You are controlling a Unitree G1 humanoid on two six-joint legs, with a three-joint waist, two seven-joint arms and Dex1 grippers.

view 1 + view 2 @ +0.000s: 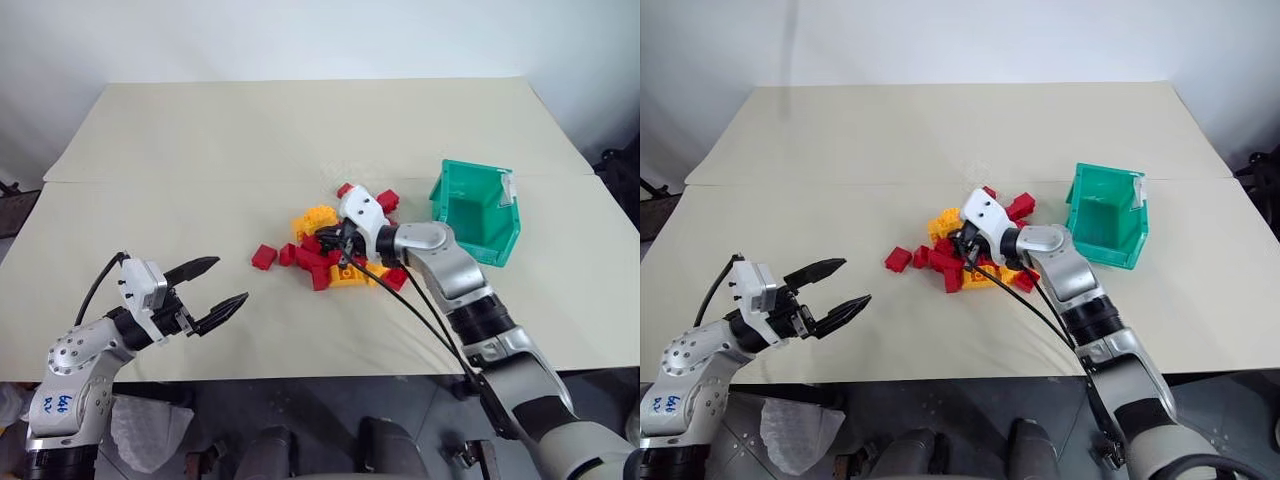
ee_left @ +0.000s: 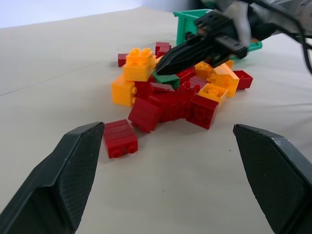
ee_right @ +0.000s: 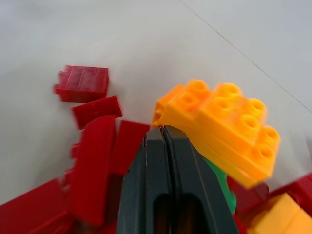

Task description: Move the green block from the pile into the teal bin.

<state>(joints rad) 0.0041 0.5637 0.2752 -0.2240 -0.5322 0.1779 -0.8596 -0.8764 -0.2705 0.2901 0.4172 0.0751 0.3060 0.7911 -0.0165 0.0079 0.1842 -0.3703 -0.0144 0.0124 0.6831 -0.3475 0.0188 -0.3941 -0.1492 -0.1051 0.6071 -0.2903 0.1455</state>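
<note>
The right hand (image 2: 163,66) sits pinched shut, empty, its tips over the green block (image 2: 168,79), wedged under a yellow brick (image 2: 140,64) in the pile (image 1: 335,250). It should reopen and straddle the block. The left hand (image 1: 212,292) gapes wide, left. The teal bin (image 1: 505,240) waits right.

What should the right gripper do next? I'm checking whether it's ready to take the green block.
Probably open before closing in. The right gripper is shut with nothing between its fingers, its tips at the green block, which lies partly under an orange brick in the pile. It cannot grasp while shut.
</note>
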